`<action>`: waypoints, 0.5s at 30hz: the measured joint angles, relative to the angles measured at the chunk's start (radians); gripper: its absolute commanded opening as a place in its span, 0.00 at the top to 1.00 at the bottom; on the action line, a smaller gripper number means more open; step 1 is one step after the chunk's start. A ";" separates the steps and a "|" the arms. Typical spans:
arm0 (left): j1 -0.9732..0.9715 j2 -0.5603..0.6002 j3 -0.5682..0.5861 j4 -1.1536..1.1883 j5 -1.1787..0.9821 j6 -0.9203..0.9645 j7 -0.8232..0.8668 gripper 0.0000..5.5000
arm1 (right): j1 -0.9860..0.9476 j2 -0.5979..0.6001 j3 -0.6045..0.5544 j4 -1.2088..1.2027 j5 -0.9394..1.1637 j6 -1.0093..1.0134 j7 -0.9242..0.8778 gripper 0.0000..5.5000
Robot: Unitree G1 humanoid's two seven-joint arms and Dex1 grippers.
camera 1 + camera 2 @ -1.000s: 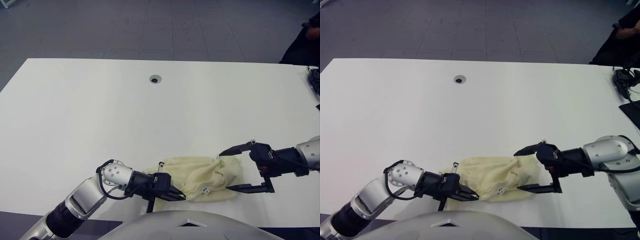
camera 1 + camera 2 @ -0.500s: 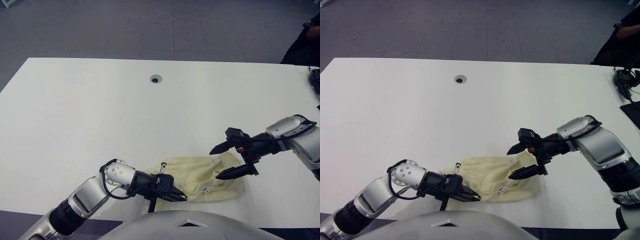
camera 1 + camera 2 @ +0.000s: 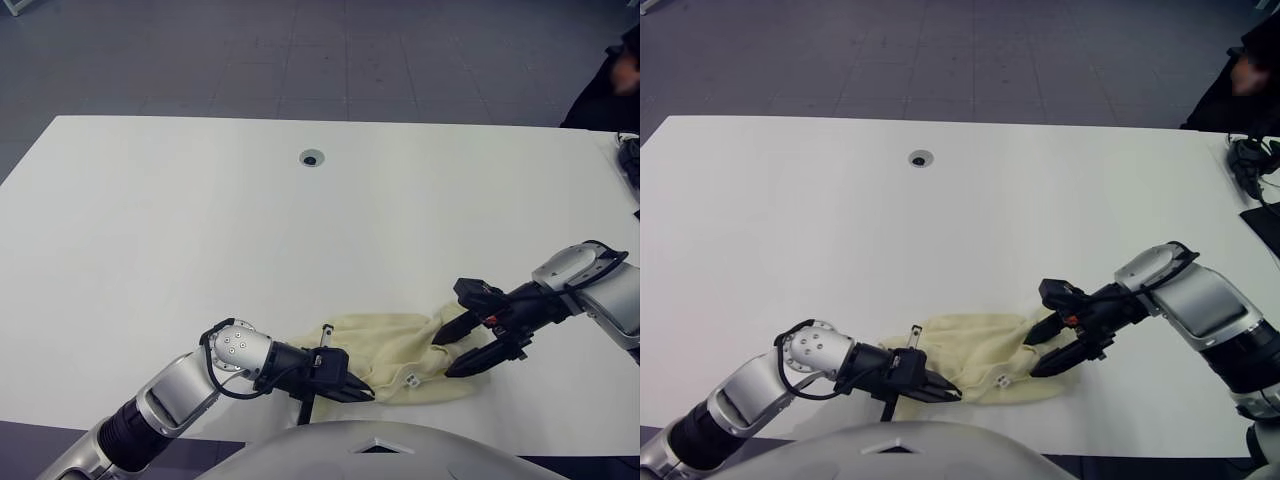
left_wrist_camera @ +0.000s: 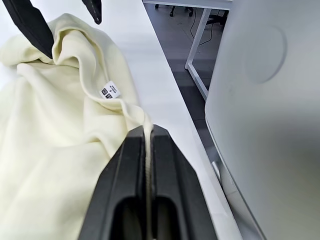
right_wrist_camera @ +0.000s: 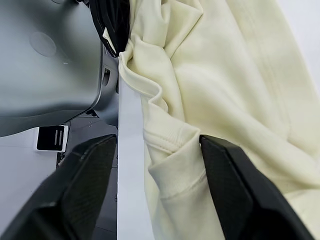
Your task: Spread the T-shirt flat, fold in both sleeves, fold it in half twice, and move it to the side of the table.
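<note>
A pale yellow T-shirt [image 3: 395,355] lies bunched up near the front edge of the white table [image 3: 200,230], right of the middle. My left gripper [image 3: 360,392] is shut on the shirt's near left hem; the thin cloth edge runs between its closed fingers [image 4: 148,131]. My right gripper [image 3: 444,355] is open at the shirt's right end, one finger on each side of a raised fold [image 5: 175,145]. A small white label [image 4: 111,90] shows on the cloth between the two grippers.
A round cable hole [image 3: 311,158] sits in the table towards the far side. Dark cables [image 3: 1245,160] lie at the table's right edge. The table edge drops off just beside the shirt [image 4: 170,110], and the far and left table surface is bare white.
The right gripper swung left over the shirt, then came down, narrowing around the fold at its right end. The left gripper kept its hold and barely moved.
</note>
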 measured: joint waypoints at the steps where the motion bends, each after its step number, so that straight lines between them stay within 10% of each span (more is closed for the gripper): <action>1: 0.002 -0.001 0.000 -0.001 0.000 0.000 0.002 1.00 | 0.000 0.000 0.002 0.002 -0.008 -0.004 0.002 0.58; 15: 0.007 -0.001 0.000 -0.005 0.002 0.002 0.013 1.00 | 0.020 0.000 -0.021 -0.014 0.023 0.011 0.014 1.00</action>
